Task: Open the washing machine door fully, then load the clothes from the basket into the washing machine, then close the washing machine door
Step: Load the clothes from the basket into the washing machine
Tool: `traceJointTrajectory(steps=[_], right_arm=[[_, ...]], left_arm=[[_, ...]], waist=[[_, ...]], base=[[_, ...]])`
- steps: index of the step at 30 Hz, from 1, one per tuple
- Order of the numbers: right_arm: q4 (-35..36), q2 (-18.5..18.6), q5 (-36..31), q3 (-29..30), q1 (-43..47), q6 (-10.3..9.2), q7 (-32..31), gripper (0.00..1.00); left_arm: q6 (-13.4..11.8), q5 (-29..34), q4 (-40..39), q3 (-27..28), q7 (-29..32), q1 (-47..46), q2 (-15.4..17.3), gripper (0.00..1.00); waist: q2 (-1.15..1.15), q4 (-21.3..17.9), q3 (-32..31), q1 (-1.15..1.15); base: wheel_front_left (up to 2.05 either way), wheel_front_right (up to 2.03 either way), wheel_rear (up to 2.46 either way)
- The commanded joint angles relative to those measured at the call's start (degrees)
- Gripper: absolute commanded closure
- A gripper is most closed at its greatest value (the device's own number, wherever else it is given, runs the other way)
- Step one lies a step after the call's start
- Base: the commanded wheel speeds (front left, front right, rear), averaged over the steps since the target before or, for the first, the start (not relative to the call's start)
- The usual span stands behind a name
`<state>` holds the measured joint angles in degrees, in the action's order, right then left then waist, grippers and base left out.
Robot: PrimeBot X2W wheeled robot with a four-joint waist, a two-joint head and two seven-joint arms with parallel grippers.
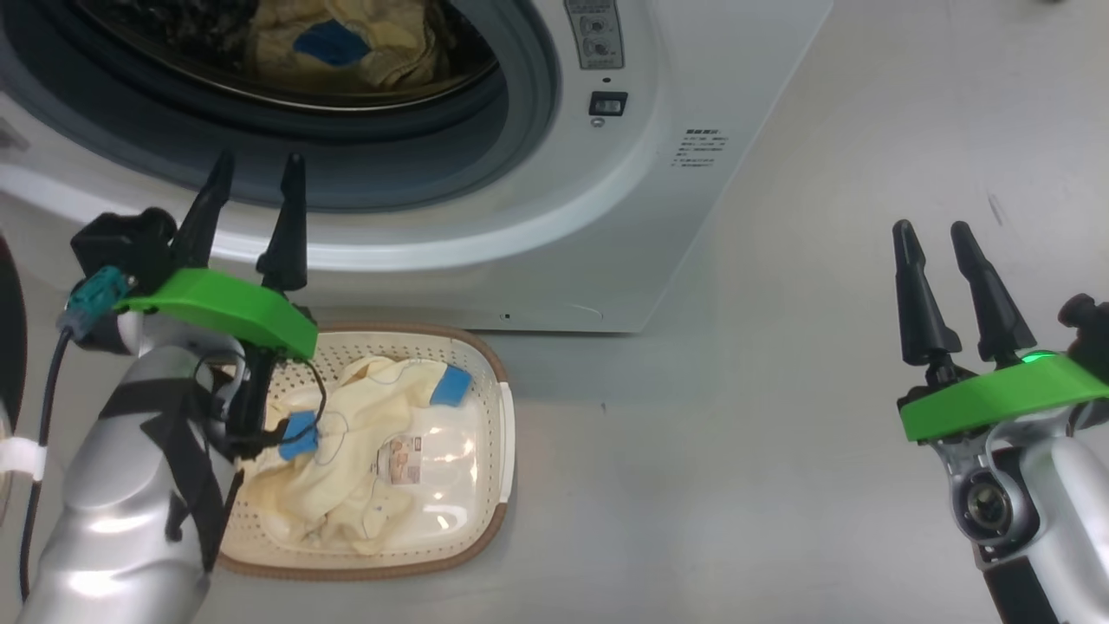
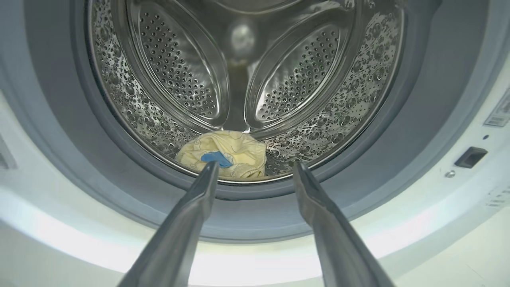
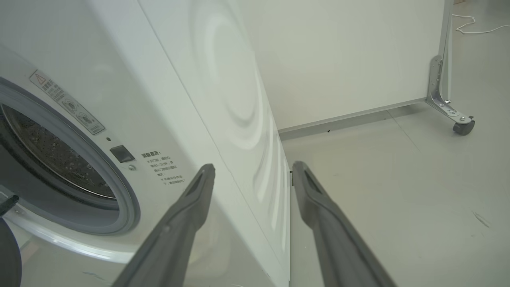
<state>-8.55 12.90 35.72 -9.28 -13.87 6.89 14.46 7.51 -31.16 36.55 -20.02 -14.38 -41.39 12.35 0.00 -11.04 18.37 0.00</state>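
Yellow clothes [image 1: 346, 459] heaped in basket [image 1: 390, 568], more low in drum [image 2: 179, 79]. Left gripper [image 1: 260, 165] spread wide, empty, at drum mouth. Right gripper [image 1: 931, 230] likewise, beside washer [image 1: 650, 217]. Perhaps door [image 1: 9, 329] far left.

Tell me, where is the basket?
In the head view, the basket sits on the floor at lower left, in front of the washer, with clothes inside.

Washing machine [image 1: 624, 260] cut off by top and left edges in head view. Garment in drum [image 1: 390, 43] cropped at top edge there; in left wrist view, lower edge covered by left fingers [image 2: 201, 191]. Basket [image 1: 505, 451] left side and part of clothes [image 1: 364, 451] hidden behind left forearm [image 1: 121, 511]. Label [image 1: 400, 459] and printed notice [image 1: 703, 147] too small to be read.
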Motion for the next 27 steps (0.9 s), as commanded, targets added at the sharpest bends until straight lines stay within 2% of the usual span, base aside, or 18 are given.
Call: traceJointTrajectory(steps=[1,14,27], right_arm=[[1.60,1.62,-0.53,-0.24,0.52,0.59,0.54,0.00],[1.51,2.80,-0.75,0.93,2.84,0.59,0.54,0.00],[1.52,3.74,-0.89,2.30,5.96,0.59,0.54,0.00]], left_arm=[[-0.02,0.83,-2.57,2.88,-0.62,-0.02,1.44,0.00],[-0.02,3.89,-8.04,5.38,-0.62,8.13,-0.33,0.00],[-0.02,6.87,-14.18,8.47,-0.62,17.35,-0.15,0.00]], waist=[[0.00,0.85,-1.12,0.00],[0.00,3.33,-4.35,0.00],[0.00,4.94,-7.69,0.00]], base=[[0.00,0.00,0.00],[0.00,0.00,0.00],[0.00,0.00,0.00]])
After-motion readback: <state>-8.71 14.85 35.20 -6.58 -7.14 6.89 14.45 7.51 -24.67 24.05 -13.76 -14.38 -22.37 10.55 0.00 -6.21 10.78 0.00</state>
